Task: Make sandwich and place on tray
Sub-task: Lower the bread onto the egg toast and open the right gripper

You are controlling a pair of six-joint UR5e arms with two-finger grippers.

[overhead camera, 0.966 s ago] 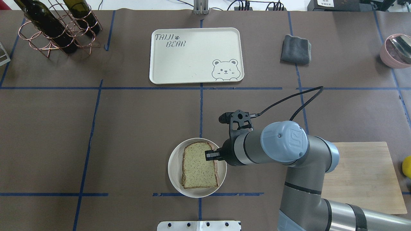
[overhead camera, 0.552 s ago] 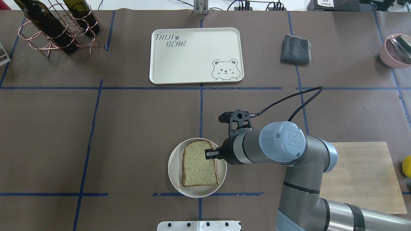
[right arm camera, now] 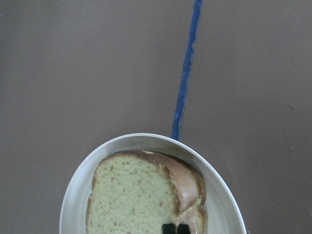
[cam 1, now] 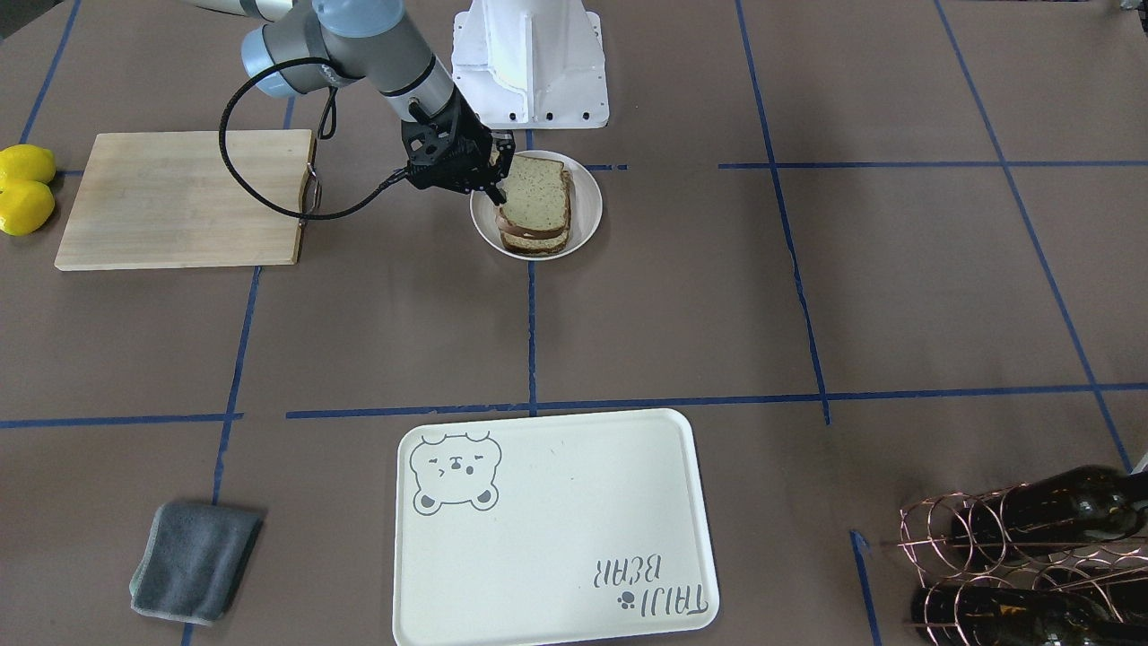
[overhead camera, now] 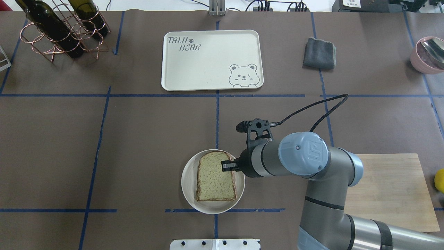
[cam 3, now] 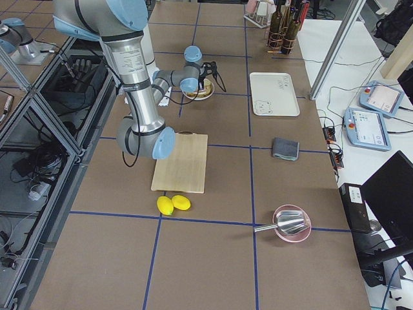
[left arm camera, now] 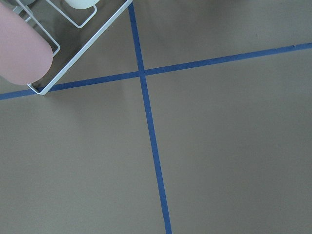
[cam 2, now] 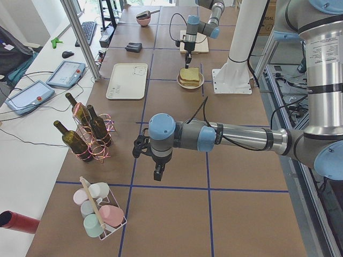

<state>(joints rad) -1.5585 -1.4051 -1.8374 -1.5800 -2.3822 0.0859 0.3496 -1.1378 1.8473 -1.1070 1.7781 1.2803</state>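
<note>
The sandwich [overhead camera: 214,180] lies on the round white dish [overhead camera: 186,182] as two stacked slices, its filling showing only as a thin pale line at one edge. The right gripper [overhead camera: 224,167] sits at the stack's edge over the dish, its fingertips [right arm camera: 169,228] nearly together on the top slice and cut off by the wrist view's bottom edge. The tray [overhead camera: 208,59] lies well apart from the dish. The left gripper [cam 2: 157,174] hangs far from the dish, and I cannot tell how wide it stands.

Open tabletop [overhead camera: 156,132] runs from dish [overhead camera: 189,180] to tray [overhead camera: 208,55]
</note>
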